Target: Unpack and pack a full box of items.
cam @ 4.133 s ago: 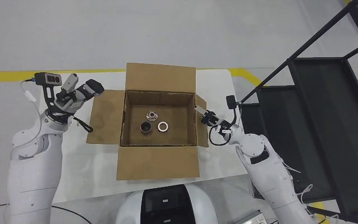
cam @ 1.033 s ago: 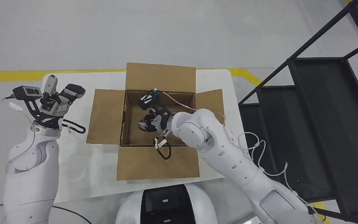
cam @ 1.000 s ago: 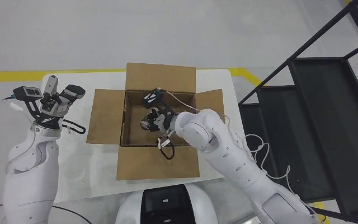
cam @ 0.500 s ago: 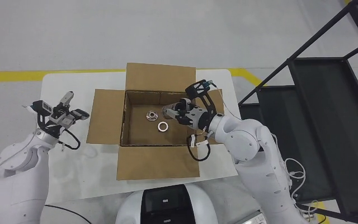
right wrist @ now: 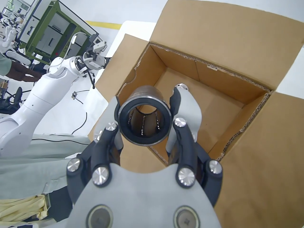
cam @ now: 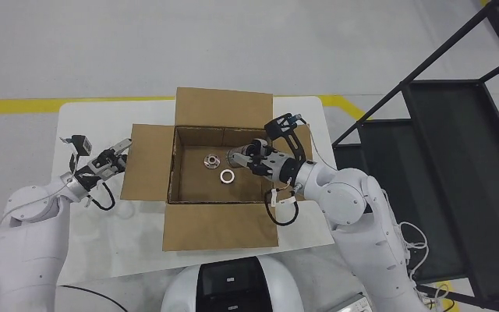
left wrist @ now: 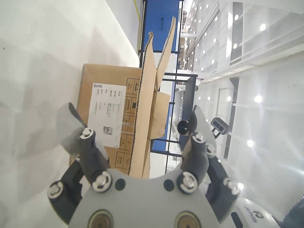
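Steel bearing sleeve [right wrist: 145, 90] is clamped between the fingers [right wrist: 187, 110] of the right gripper [right wrist: 146, 103]. It is gripped across its round outer wall, with the open bore turned back toward the wrist, and rows of small balls can be made out inside. Under and beyond the fingertips the cardboard box [cam: 223, 108] stands open with its four flaps folded out. On its floor, beneath the fingers, a flanged metal piece [cam: 210, 162] and a flat ring [cam: 228, 176] lie near each other but apart. The sleeve is held over the box's opening, so the unpacking half of the task is judged to be under way, with two parts left to be taken out. The sleeve is expected to be heavy for its bulk, rigid and smooth-skinned, so slipping or turning in the grip is the likely risk. A firm hold at mid-length across the wall, as now, is judged soundest. If it is laid on its side on the tabletop [cam: 117, 238] it may roll; set on end, it should be steadier. The fingers of the left gripper [left wrist: 133, 112] are spread, with nothing pinched. The edge of the box's side flap lines up with the gap between them, but it cannot be told whether the flap lies inside that gap or just past the fingertips.
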Robot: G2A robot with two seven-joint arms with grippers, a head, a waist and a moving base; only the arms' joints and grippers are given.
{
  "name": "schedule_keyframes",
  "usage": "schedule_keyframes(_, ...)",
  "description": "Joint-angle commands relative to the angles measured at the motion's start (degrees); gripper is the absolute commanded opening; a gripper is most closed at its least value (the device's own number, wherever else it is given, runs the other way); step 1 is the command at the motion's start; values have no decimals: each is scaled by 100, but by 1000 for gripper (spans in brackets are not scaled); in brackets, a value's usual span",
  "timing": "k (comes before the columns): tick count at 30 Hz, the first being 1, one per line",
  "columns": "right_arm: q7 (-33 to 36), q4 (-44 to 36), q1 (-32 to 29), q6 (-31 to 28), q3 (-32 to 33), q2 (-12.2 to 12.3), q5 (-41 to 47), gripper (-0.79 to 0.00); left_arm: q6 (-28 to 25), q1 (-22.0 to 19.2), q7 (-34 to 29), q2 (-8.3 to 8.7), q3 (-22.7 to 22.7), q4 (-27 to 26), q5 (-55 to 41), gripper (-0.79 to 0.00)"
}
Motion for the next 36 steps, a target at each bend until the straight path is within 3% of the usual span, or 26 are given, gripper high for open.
schedule_keyframes(1,-18,2,-16,-12,11,10,40,-785,-72,-1,-89,12,9,-11,-29,-785)
schedule_keyframes(13,-130,142,17,-103,-55,64,229,-785,-216,191,-210,92,-68,-126,-308,-785)
schedule_keyframes(29,-241,31,-18,-40,-13,147,306,-785,-105,1285,118,211,-568,-896,-827,-785)
schedule_keyframes(30,-251,14,-37,-39,5,154,316,-785,-95,1342,153,213,-592,-947,-880,-526)
schedule_keyframes(31,-263,0,-58,-29,32,161,318,-785,-83,1392,159,218,-611,-999,-905,-215)
schedule_keyframes(32,-274,-18,-82,-21,55,168,324,-785,-66,1436,166,224,-630,-1037,-918,0)
schedule_keyframes(36,-367,-104,-210,25,200,197,395,-785,-93,1561,377,238,-768,-1160,-1066,0)
